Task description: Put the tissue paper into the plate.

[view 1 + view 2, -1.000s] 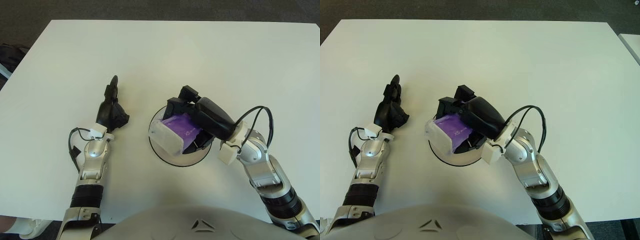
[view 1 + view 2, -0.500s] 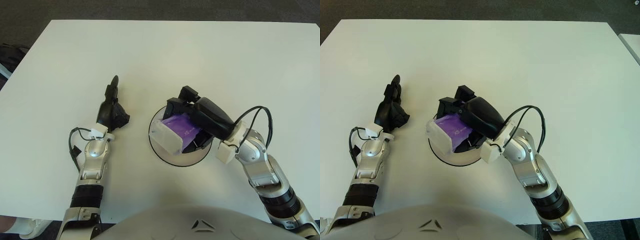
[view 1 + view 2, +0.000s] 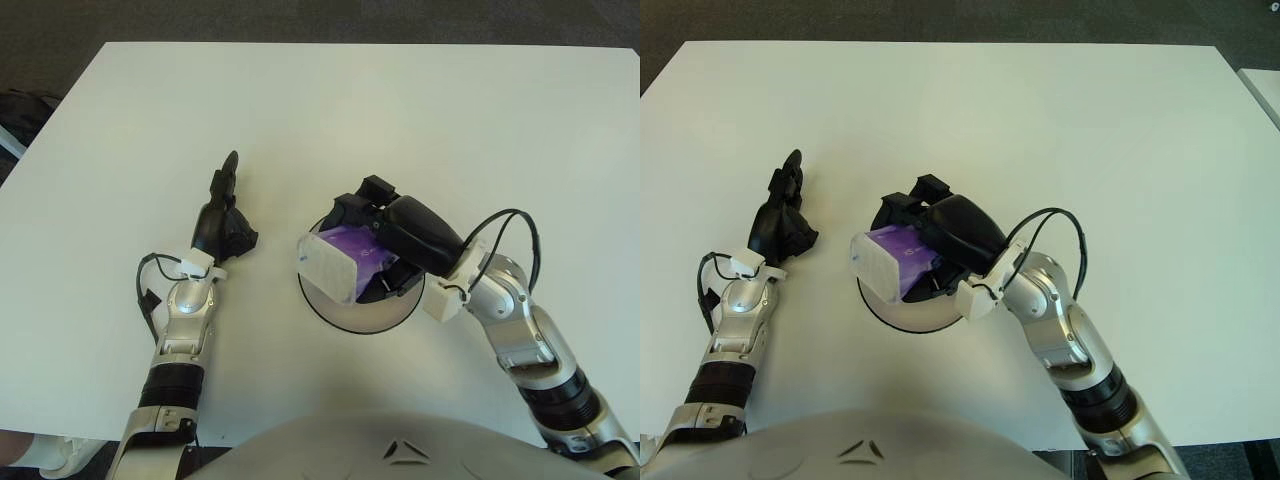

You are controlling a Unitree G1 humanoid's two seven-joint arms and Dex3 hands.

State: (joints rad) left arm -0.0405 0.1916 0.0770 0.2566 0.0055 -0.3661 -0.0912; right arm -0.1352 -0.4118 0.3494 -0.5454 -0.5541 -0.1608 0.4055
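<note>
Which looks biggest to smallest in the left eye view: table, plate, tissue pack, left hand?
1. table
2. plate
3. tissue pack and left hand: look alike in extent, and the right hand covers part of the pack, so no ranking between them.

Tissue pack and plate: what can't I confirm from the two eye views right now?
- Whether the tissue pack touches the plate: the pack itself covers the gap beneath it in both eye views.
- The plate's far and right rim: the right hand covers it.
- The fingers under the pack: hidden by the pack and palm.
- Print on the pack's purple face: too small to read.
- The left hand lies on the table, apart.
</note>
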